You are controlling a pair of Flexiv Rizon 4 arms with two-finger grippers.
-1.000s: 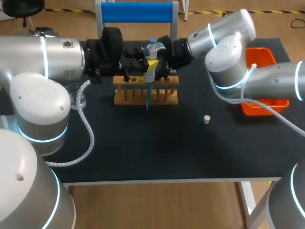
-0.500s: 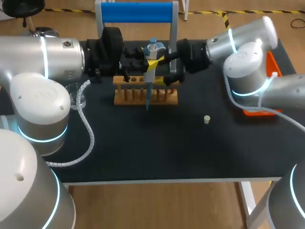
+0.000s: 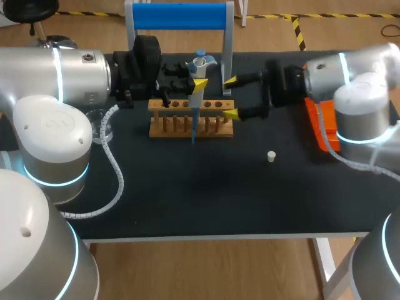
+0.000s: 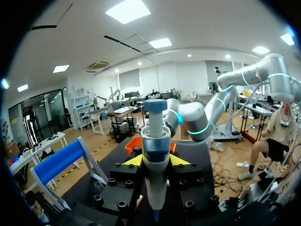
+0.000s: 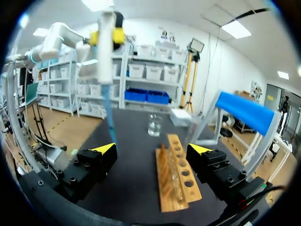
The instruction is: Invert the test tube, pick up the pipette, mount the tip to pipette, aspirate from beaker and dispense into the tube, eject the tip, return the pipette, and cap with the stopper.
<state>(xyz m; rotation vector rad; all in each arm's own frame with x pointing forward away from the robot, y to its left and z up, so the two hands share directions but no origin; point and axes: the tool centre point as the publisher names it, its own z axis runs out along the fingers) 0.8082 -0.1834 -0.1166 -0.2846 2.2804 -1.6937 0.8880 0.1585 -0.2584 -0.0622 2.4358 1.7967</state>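
Clamping the pipette (image 4: pixel 154 136) between its fingers, the left gripper (image 4: pixel 156 161) holds it upright, its blue tip hanging below, close beside the wooden rack (image 3: pixel 190 119). Past the rack, the right gripper (image 3: pixel 230 97) gapes wide and empty, the stopper (image 3: pixel 271 156) lying nearby. Misaligned, the tip could strike the rack or drip onto the table.

Silver arms (image 3: pixel 37 72), glowing cyan rings (image 3: pixel 55 180); black fingers (image 3: pixel 230 114) tipped yellow; coiled white cable (image 3: pixel 118 181).

Black table (image 3: pixel 187 194), tan wooden rack (image 3: pixel 190 120), orange bin (image 3: pixel 317 122), cream stopper (image 3: pixel 271 156), white-and-blue pipette (image 3: pixel 197 78), blue-topped frame (image 3: pixel 180 15)
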